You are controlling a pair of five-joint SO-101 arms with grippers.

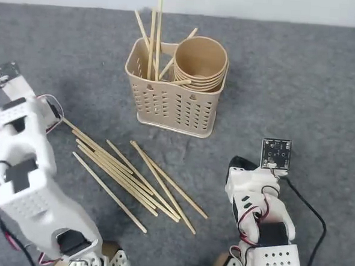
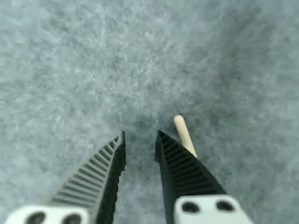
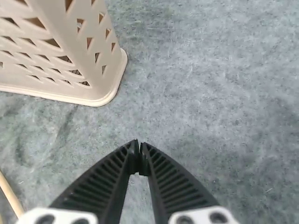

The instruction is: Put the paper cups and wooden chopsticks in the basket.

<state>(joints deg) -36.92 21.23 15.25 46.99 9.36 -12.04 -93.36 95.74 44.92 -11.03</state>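
The right hand (image 3: 139, 157), fingers together, hovers over carpet (image 3: 224, 84) near the basket (image 3: 65, 51).

I see the basket (image 1: 170, 102) at the desk's (image 1: 301, 86) far middle, paper cups (image 1: 200, 62) stacked in its right part and chopsticks (image 1: 154, 38) standing in its left, with loose chopsticks (image 1: 132, 181) lying before it, between my left arm (image 1: 24, 178) and right arm (image 1: 257, 204).

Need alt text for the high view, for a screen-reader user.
A beige slotted basket holding stacked paper cups and a few upright chopsticks stands on a grey carpet. More loose chopsticks lie in a fan in front of it, between the left arm and the right arm.
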